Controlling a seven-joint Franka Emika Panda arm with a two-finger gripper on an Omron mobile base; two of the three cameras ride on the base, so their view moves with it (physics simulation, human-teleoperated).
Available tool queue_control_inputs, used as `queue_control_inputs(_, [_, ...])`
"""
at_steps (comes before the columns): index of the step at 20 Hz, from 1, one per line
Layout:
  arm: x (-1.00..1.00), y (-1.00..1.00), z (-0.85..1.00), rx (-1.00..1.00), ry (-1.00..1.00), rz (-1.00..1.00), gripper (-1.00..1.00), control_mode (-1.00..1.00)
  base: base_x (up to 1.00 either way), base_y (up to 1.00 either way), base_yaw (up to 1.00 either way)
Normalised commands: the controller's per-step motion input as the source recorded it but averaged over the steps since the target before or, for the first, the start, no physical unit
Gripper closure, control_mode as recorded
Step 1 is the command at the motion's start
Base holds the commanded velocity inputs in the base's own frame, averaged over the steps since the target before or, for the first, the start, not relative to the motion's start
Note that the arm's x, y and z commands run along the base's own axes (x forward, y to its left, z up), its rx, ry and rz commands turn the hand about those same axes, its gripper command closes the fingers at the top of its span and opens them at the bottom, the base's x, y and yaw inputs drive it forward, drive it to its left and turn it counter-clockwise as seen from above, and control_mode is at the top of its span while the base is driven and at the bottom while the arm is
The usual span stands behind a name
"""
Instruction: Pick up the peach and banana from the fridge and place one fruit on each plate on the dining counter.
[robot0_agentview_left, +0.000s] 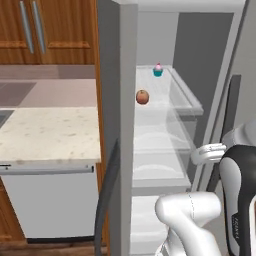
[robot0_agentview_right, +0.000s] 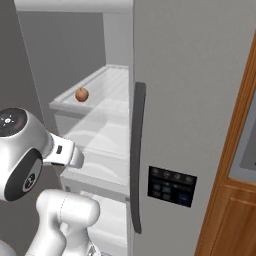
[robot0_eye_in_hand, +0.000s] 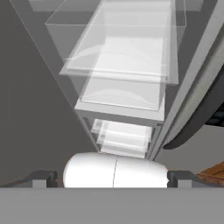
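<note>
End effector (robot0_eye_in_hand: 112, 179) sat nearest, fingertips spread wide, empty, low before the fridge (robot0_agentview_left: 165, 130). Peach (robot0_agentview_left: 142, 97) lay on an upper glass shelf (robot0_agentview_left: 175, 95) near a cupcake (robot0_agentview_left: 158, 70). Reaching up risked clipping shelf edges or nudging the peach away.

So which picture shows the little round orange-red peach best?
The left base view: the small round orange-red peach sits unblocked at the front of a clear glass fridge shelf, near the pink-topped cupcake. The right base view shows it about the same size.
</note>
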Motion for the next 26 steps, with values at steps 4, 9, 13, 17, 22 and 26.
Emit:
queue_control_inputs(4, [0.0, 0.0, 0.0, 0.0, 0.0, 0.0, -1.0, 1.0, 0.55, 0.11, 0.01])
queue_control_inputs(9, [0.06, 0.04, 0.04, 0.0, -0.01, 0.02, -1.0, -1.0, 0.39, 0.18, 0.05])
queue_control_inputs(13, [0.17, 0.2, 0.6, 0.0, -0.04, 0.04, -1.0, -1.0, 0.0, 0.0, 0.0])
queue_control_inputs(17, [0.33, 0.24, 0.89, -0.04, -0.02, 0.0, -1.0, -1.0, 0.0, 0.0, 0.0])
queue_control_inputs(22, [0.61, 0.31, 0.56, -0.02, 0.0, 0.0, -1.0, -1.0, 0.0, 0.0, 0.0])
queue_control_inputs(26, [0.71, 0.15, 0.04, 0.0, 0.0, 0.0, -1.0, -1.0, 0.0, 0.0, 0.0])
